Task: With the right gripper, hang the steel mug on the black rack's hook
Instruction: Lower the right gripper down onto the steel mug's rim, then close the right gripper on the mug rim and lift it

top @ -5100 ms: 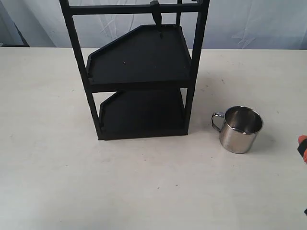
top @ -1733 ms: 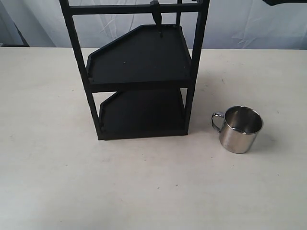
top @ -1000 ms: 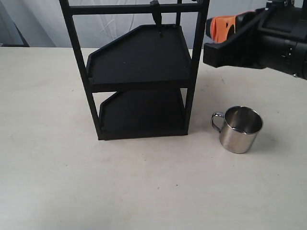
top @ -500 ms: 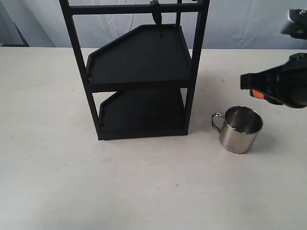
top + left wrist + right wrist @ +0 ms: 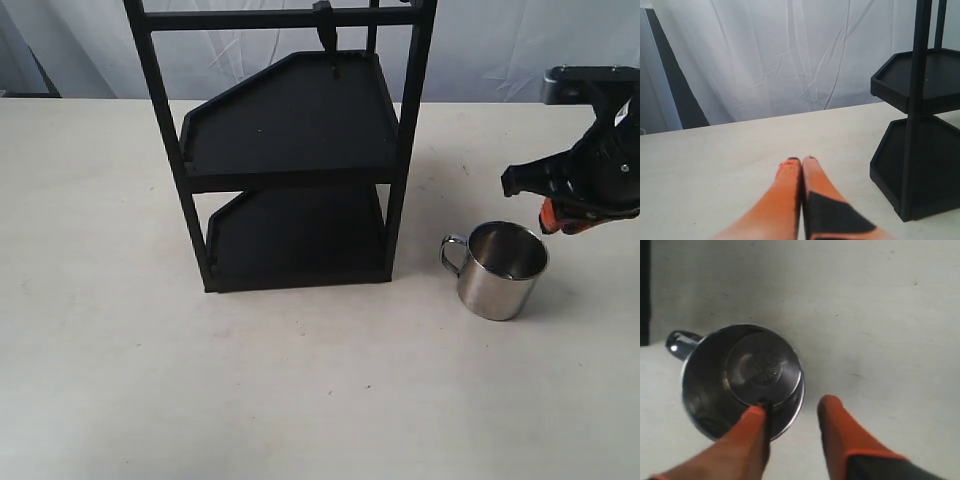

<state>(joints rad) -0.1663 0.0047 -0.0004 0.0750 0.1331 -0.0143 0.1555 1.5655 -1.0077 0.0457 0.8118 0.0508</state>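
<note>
Early stage: black-and-orange right gripper [image 5: 792, 422], fingers spread, is nearing the shiny steel mug [image 5: 500, 270] rim; ungrasped; hanging on the tall black rack's [image 5: 290, 150] hook [image 5: 325, 25], at 10 o'clock, remains.

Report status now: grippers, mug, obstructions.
Right gripper open, fingers nearing steel mug rim. Left gripper shut, idle. Mug upright on table beside black rack, hook free.

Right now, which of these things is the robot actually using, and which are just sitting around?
In use:
steel mug
right gripper, open over the mug's rim

Just there:
left gripper, shut, idle
black rack
hook
white table
white curtain
</note>
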